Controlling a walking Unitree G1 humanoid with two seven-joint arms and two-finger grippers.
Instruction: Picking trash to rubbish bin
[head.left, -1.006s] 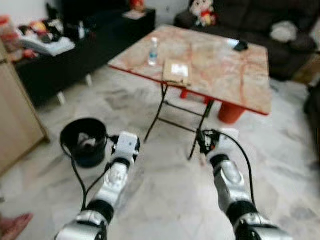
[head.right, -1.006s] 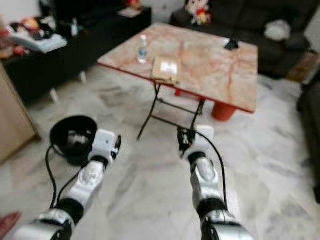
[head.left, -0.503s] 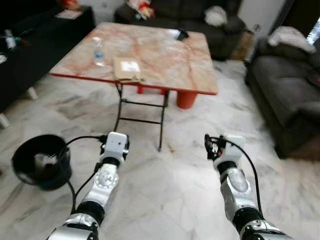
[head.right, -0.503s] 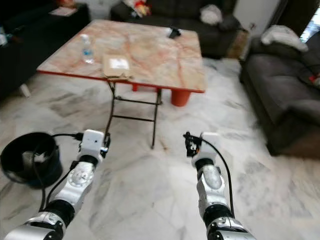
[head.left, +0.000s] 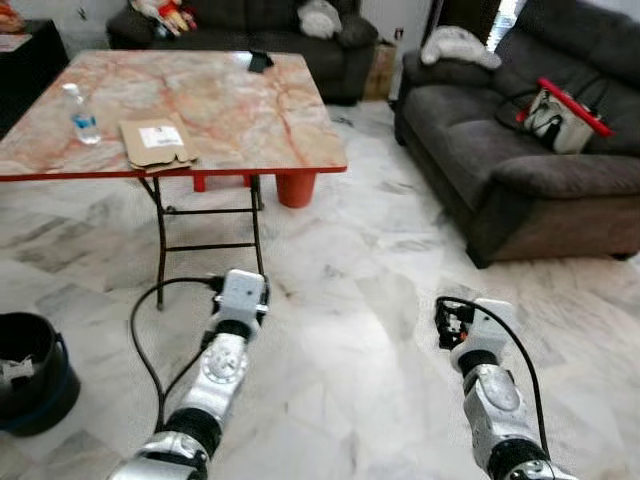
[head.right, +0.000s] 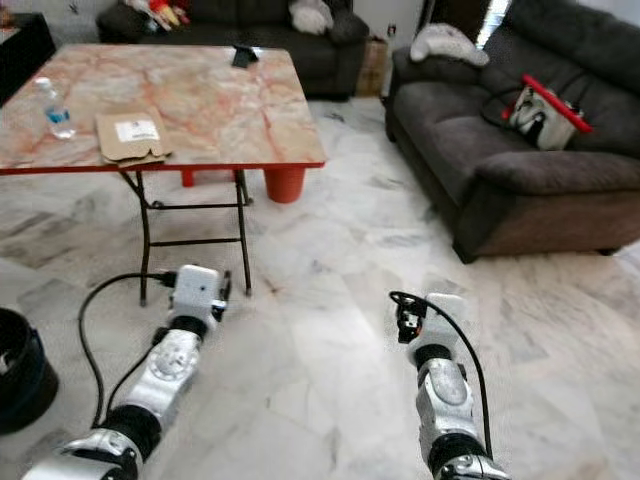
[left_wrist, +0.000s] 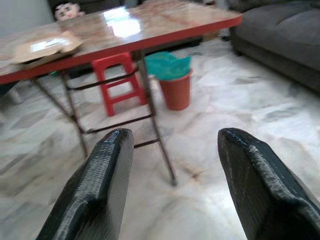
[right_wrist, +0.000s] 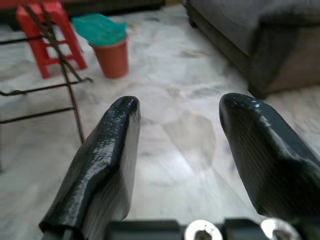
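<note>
A black bin (head.left: 30, 372) with a white scrap inside stands on the floor at the far left edge. An orange bin with a green liner (left_wrist: 175, 85) sits under the marble folding table (head.left: 250, 110), beside a red stool (left_wrist: 116, 82). On the table lie a flat cardboard packet (head.left: 157, 143), a small water bottle (head.left: 83, 112) and a dark object (head.left: 259, 61). My left gripper (left_wrist: 172, 137) is open and holds nothing, at about table-top height before the table. My right gripper (right_wrist: 177, 107) is open too, over bare tiles.
A dark grey sofa (head.left: 520, 150) with a red-edged bag (head.left: 556, 112) stands on the right. Another sofa (head.left: 250, 25) with cushions and toys lines the back wall. The table's thin metal legs (head.left: 160, 240) stand just ahead of my left arm. Marble floor (head.left: 360, 340) stretches between my arms.
The camera has swung to the right: the black bin slid to the left edge, the table moved left, and the right sofa came into view. My right arm has shifted outward and back towards me.
</note>
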